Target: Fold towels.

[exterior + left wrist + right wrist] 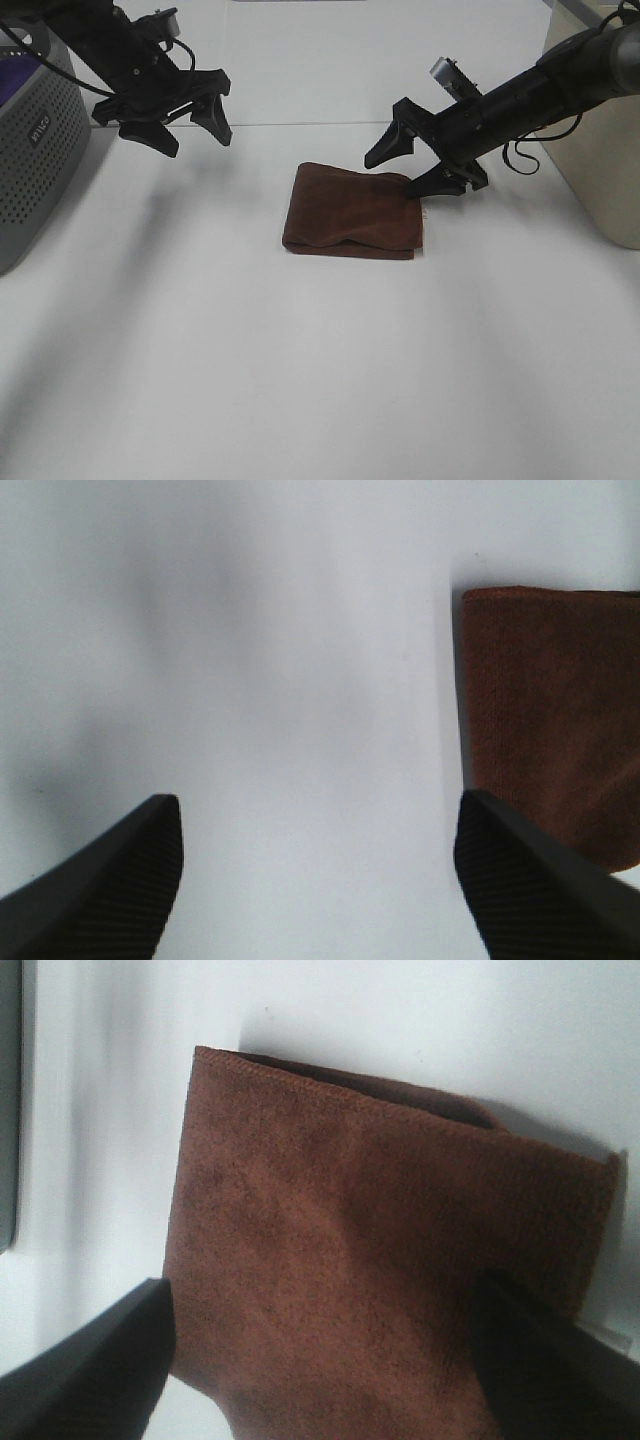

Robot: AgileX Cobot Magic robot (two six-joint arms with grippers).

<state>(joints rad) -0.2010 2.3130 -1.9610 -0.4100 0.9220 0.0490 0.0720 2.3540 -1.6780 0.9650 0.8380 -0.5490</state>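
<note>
exterior high view: the towel [350,211], dark brown, lies folded into a thick rectangle near the middle of the white table [300,370], with doubled layers showing along its near edge. the right gripper [408,165] stands at the towel's far right corner, jaws spread wide; one fingertip rests at or just above that corner, the other hangs over the table beyond the towel's far edge; nothing is held. the left gripper [190,135] hovers well apart from the towel, to the far left, jaws also wide apart and empty. a grey perforated basket [35,150] stands at the left edge of the table, and a beige upright object [605,170] at the right edge. left wrist view: the two dark ribbed fingers [110,885] stand far apart over bare table; the towel [550,720] lies off to one side, clear of both fingers. right wrist view: the towel [370,1260] fills most of the frame between the separated fingers [90,1370]; a stitched hem runs along its far edge, and a small white tag [608,1335] shows at one corner beside one finger; contact with the cloth cannot be confirmed here.
</note>
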